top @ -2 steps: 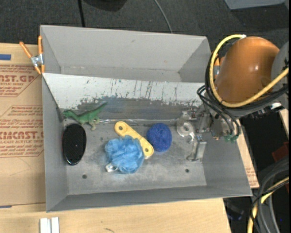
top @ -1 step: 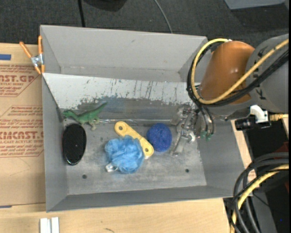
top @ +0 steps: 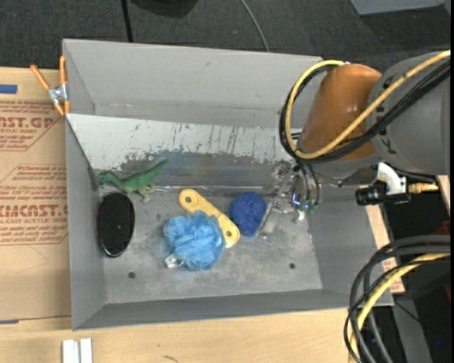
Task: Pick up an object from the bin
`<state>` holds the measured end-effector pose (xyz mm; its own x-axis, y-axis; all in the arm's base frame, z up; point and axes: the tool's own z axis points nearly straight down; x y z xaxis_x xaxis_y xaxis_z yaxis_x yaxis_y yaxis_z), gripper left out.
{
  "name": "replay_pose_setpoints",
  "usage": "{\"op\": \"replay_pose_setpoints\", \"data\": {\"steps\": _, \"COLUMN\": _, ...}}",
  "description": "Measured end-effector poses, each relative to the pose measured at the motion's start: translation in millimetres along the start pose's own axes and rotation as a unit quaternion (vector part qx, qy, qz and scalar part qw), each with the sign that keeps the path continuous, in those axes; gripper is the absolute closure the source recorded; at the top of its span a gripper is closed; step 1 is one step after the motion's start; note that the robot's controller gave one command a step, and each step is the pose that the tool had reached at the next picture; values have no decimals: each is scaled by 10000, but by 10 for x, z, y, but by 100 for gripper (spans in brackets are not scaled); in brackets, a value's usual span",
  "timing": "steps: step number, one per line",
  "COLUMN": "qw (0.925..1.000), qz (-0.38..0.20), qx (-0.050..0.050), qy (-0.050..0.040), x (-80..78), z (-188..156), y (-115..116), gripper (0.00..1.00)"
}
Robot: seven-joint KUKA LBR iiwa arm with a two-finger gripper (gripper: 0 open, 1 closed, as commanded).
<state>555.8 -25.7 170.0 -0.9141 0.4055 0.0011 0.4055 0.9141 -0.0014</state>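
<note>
My gripper [top: 276,212] reaches down into the right part of the bin, just right of a dark blue fuzzy ball [top: 247,212]. One thin finger slants down beside the ball, close to it or touching it. Nothing shows between the fingers. A yellow flat plastic piece [top: 205,212] lies left of the ball, partly under a light blue bath pouf [top: 193,240].
A green toy dinosaur [top: 133,180] lies at the back left of the bin floor. A black oval object [top: 114,224] rests against the left wall. The arm with its orange cover and yellow cables hangs over the bin's right side.
</note>
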Motion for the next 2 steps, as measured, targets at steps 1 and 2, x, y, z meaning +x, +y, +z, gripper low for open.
{"op": "replay_pose_setpoints", "data": {"steps": 1, "qw": 9887, "qz": -1498, "qx": -3, "qy": -21, "x": -37, "z": 53, "y": 51, "gripper": 0}}
{"op": "replay_pose_setpoints", "data": {"steps": 2, "qw": 9998, "qz": -214, "qx": -14, "qy": -26, "x": -99, "z": 584, "y": 95, "gripper": 0}}
